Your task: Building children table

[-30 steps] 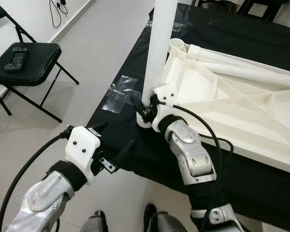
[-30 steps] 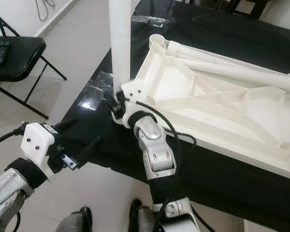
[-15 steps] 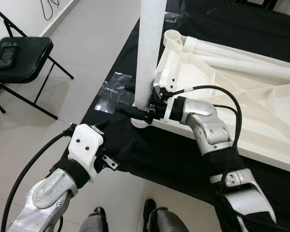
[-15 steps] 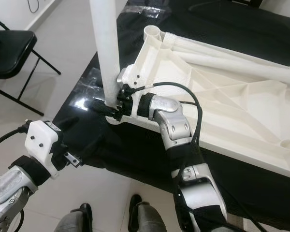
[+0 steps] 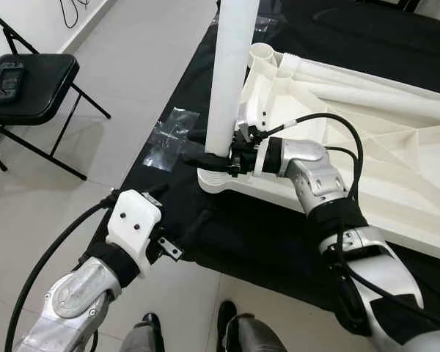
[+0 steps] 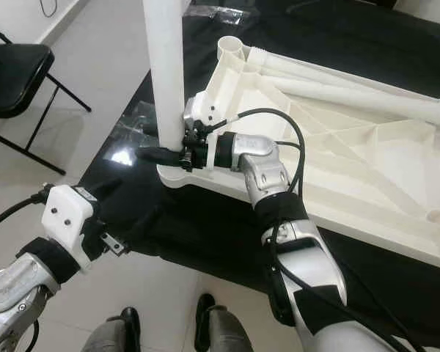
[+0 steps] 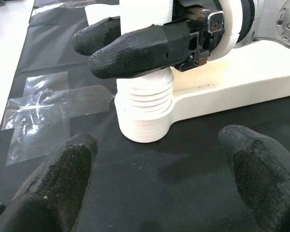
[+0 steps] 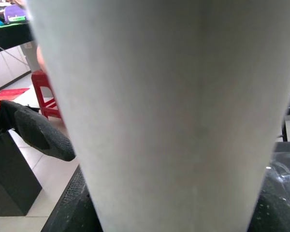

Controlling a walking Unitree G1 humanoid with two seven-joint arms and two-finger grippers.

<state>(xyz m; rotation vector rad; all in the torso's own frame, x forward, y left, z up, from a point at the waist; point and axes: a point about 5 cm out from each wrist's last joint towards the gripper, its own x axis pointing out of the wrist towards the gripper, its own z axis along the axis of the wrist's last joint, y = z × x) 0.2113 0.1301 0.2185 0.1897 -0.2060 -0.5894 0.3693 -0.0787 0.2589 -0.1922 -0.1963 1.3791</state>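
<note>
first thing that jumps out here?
The tall white table leg standing upright in the corner socket of the upturned white tabletop, with the right gripper clamped around its base. The left gripper hovers open just in front, above the black cloth.

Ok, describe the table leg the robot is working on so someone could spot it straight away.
On the black-covered table lies an upside-down white tabletop. At its near corner, one white leg stands upright in its socket, held by the right gripper. The other legs lie flat.
</note>
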